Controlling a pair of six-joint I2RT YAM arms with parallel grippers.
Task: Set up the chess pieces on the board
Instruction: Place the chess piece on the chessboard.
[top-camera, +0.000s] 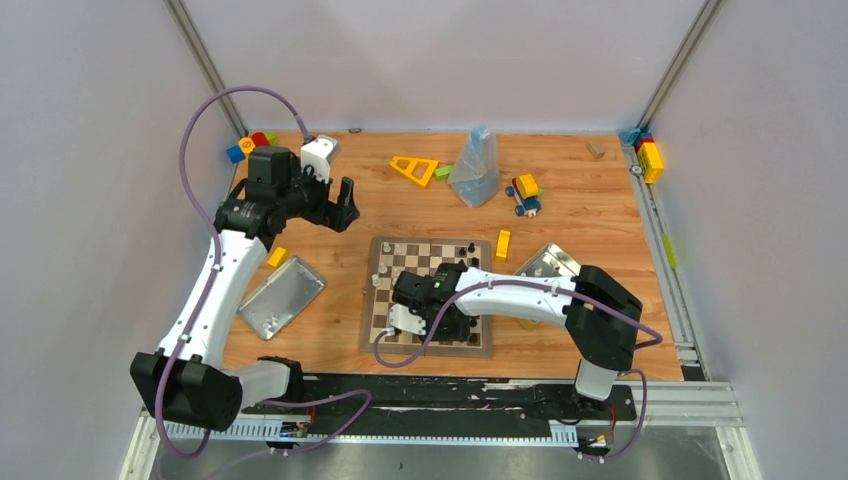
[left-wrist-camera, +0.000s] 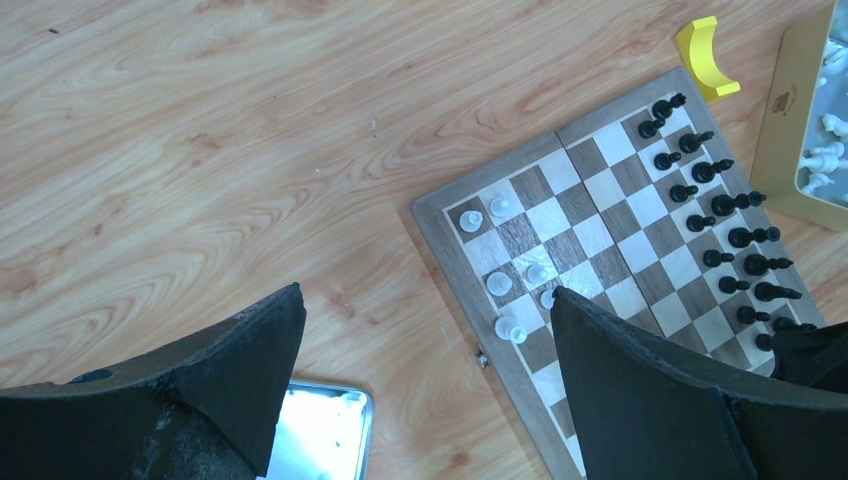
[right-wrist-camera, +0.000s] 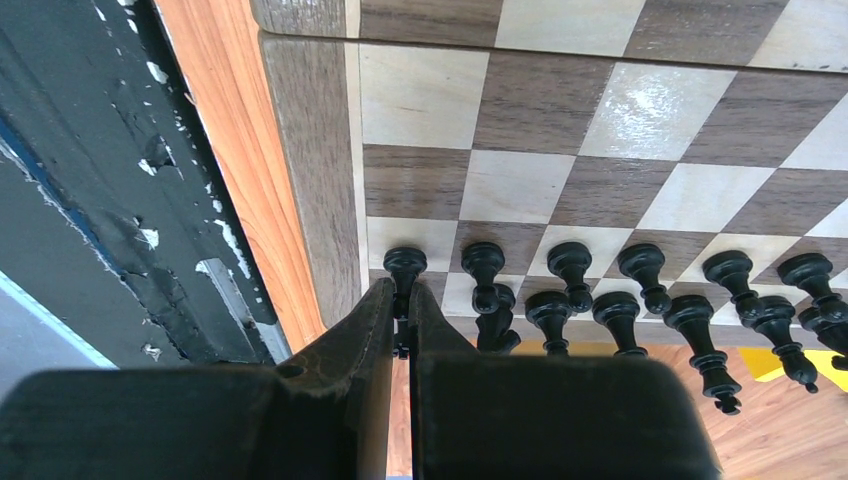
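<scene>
Top view: the left gripper (top-camera: 345, 208) hangs released off the board's (top-camera: 430, 242) far-left corner. Left-wrist view: white pieces (left-wrist-camera: 497, 205) stand on the board. Right-wrist view: the right gripper (right-wrist-camera: 403, 290) pinches a black pawn (right-wrist-camera: 405, 263) on an edge square in line with the other pawns. A crooked release could topple the neighbouring black pieces (right-wrist-camera: 570, 262).

The chessboard (top-camera: 425, 256) has dark brown and cream checks inside a mid-brown border. Glossy black chess pieces (right-wrist-camera: 570, 265) line the lower part of the right wrist view. White chess pieces (left-wrist-camera: 499, 283) show near the centre of the left wrist view. The table (top-camera: 580, 240) is orange-brown wood with wavy grain. Left of centre in the top view is a silver metal lid (top-camera: 281, 297). Toward the top are a yellow triangular block (top-camera: 414, 170) and a blue-and-yellow toy car (top-camera: 525, 193). The left arm (top-camera: 215, 290) and right arm (top-camera: 520, 295) are white with black joints and carry purple cables (top-camera: 240, 90).
</scene>
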